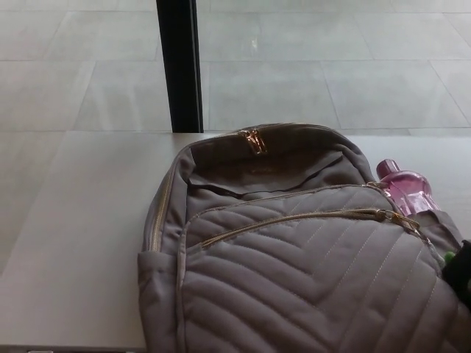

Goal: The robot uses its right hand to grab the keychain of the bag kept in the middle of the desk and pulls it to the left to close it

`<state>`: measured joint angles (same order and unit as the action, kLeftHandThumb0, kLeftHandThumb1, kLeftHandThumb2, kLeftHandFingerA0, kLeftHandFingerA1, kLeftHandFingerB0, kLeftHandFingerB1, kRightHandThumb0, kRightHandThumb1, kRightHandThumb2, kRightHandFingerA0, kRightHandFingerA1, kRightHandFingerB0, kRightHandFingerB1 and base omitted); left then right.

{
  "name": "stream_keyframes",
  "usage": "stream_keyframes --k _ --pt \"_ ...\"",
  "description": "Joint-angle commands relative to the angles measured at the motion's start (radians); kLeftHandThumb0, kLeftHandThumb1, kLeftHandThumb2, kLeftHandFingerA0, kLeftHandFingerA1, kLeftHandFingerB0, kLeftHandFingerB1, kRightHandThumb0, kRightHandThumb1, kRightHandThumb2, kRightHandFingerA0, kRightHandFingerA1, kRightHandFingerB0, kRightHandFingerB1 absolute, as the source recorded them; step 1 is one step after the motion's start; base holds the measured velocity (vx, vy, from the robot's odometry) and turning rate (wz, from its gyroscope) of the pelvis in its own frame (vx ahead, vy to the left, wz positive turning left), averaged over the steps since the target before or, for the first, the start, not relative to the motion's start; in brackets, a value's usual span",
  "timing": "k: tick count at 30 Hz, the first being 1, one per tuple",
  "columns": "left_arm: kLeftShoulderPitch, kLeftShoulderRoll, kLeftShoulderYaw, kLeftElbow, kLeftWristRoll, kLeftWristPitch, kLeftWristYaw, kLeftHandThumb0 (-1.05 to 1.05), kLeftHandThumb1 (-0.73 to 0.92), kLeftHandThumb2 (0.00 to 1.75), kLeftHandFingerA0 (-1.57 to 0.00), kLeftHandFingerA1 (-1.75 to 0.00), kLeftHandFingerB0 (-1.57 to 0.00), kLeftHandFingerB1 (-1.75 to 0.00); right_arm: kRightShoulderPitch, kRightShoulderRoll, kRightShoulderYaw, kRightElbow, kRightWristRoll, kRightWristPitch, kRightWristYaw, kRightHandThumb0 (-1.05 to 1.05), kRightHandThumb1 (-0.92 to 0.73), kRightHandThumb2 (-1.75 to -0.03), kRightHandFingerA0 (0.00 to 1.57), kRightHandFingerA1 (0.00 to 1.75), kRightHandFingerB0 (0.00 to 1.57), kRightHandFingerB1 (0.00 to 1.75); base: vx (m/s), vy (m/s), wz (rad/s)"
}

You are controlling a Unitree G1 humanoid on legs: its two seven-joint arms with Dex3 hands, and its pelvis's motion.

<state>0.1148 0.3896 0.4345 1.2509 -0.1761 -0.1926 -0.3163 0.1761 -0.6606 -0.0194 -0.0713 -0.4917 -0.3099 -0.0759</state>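
A grey-brown quilted bag [294, 272] lies on the pale counter [73, 220], filling the lower middle and right of the head view, with its top end pointing away from the robot. A gold zipper [294, 220] runs across its front pocket, rising gently from lower left to upper right. A small gold pull sits at the right end of that zipper, near the bag's right shoulder. Only a sliver of the right hand [461, 273] shows, a black shape at the right edge of the picture with a speck of green at its top. It is at the green keychain, touching it, over the bag's right side. So little of it is in view that one cannot tell whether it is spread or closed. The left hand does not show. A pink bottle [405, 188] stands out of the bag's right side pocket, just above and behind the gold pull. A second pair of gold pulls [252, 140] sits at the middle of the bag's top edge. Behind the counter a black post [180, 66] rises from the grey tiled floor [331, 66].
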Motion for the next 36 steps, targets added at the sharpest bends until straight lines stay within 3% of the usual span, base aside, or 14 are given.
stream_keyframes --k 1,3,5,15,16,18,19,21,22,26,27,29,30,36 --pt "0.003 0.004 -0.005 0.001 -0.006 -0.003 0.004 -0.92 0.92 0.75 -0.66 -0.62 -0.47 -0.49 -0.027 0.052 -0.051 0.054 0.070 -0.044 -0.030 -0.12 -0.71 -0.90 0.81 1.75 0.65 1.65 0.00 0.000 0.00" --pt "0.005 0.006 -0.014 0.003 0.002 -0.004 0.011 -0.89 0.92 0.78 -0.67 -0.61 -0.49 -0.47 -0.053 0.085 -0.072 0.042 0.103 -0.038 -0.022 -0.19 -0.57 -1.12 1.13 1.44 0.91 1.30 0.00 0.000 0.00" --pt "0.011 0.007 -0.025 0.002 0.010 -0.022 0.011 -0.89 0.92 0.83 -0.68 -0.63 -0.47 -0.49 -0.097 0.133 -0.091 0.021 0.132 -0.022 -0.034 -0.06 -0.56 -1.12 0.85 1.75 0.71 1.61 0.00 0.000 0.00" --pt "0.018 0.010 -0.041 -0.001 0.000 -0.028 -0.012 -0.89 0.92 0.78 -0.62 -0.60 -0.46 -0.47 -0.304 0.220 -0.068 0.038 0.152 -0.042 0.003 0.00 -0.49 -1.15 0.79 1.75 0.73 1.54 0.00 0.000 0.00" --pt "0.013 0.010 -0.036 0.003 -0.005 -0.019 -0.009 -0.85 0.75 1.16 -0.61 -0.67 -0.45 -0.58 -0.321 0.222 -0.061 0.038 0.148 -0.037 0.008 -0.01 -0.56 -1.06 0.85 1.72 0.73 1.48 0.00 0.000 0.00" --pt "0.014 0.013 -0.048 0.002 0.009 -0.034 -0.006 -0.83 0.77 1.19 -0.57 -0.65 -0.40 -0.56 -0.338 0.222 -0.055 0.042 0.138 -0.040 0.011 0.01 -0.52 -1.08 0.86 1.71 0.77 1.50 0.00 0.000 0.00" --pt "0.015 0.014 -0.053 0.000 0.014 -0.039 -0.004 -0.90 0.92 0.77 -0.66 -0.59 -0.48 -0.46 -0.349 0.223 -0.050 0.042 0.131 -0.040 0.014 -0.02 -0.51 -1.10 0.87 1.72 0.78 1.49 0.00 0.000 0.00" --pt "0.014 0.014 -0.054 -0.001 0.011 -0.030 0.002 -0.91 0.92 0.77 -0.68 -0.60 -0.48 -0.46 -0.385 0.230 -0.022 0.037 0.124 -0.036 0.033 -0.01 -0.47 -1.15 0.86 1.74 0.78 1.51 0.00 0.000 0.00" --pt "0.011 0.016 -0.050 -0.003 0.004 -0.021 -0.001 -0.85 0.75 1.17 -0.62 -0.66 -0.44 -0.57 -0.398 0.246 0.004 0.026 0.112 -0.025 0.039 -0.06 -0.54 -1.07 0.88 1.75 0.78 1.54 0.00 0.000 0.00" --pt "0.005 0.022 -0.060 -0.006 0.012 -0.016 0.004 -0.84 0.76 1.17 -0.61 -0.65 -0.46 -0.57 -0.424 0.271 0.060 0.021 0.094 -0.010 0.051 -0.03 -0.50 -1.12 0.89 1.75 0.77 1.58 0.00 0.000 0.00" --pt "0.006 0.024 -0.071 -0.006 0.025 -0.029 0.016 -0.92 0.92 0.78 -0.66 -0.56 -0.52 -0.48 -0.449 0.300 0.100 0.016 0.073 0.015 0.059 -0.03 -0.49 -1.15 0.89 1.75 0.76 1.60 0.00 0.000 0.00" --pt "0.003 0.024 -0.081 -0.007 0.033 -0.026 0.032 -0.85 0.75 1.16 -0.66 -0.64 -0.50 -0.57 -0.477 0.339 0.149 0.012 0.070 0.044 0.080 0.00 -0.51 -1.15 0.87 1.75 0.71 1.64 0.00 0.000 0.00" --pt "0.005 0.023 -0.083 -0.011 0.032 -0.028 0.031 -0.88 0.92 0.78 -0.69 -0.57 -0.54 -0.47 -0.486 0.348 0.163 0.015 0.070 0.045 0.084 0.01 -0.48 -1.18 0.87 1.75 0.71 1.64 0.00 0.000 0.00" --pt "-0.015 0.016 -0.089 -0.009 0.025 -0.018 0.033 -0.97 0.78 0.93 -0.65 -0.59 -0.49 -0.50 -0.576 0.484 0.295 0.076 0.026 0.102 0.082 -0.12 -0.53 -1.11 0.91 1.75 0.72 1.64 0.00 0.000 0.00"
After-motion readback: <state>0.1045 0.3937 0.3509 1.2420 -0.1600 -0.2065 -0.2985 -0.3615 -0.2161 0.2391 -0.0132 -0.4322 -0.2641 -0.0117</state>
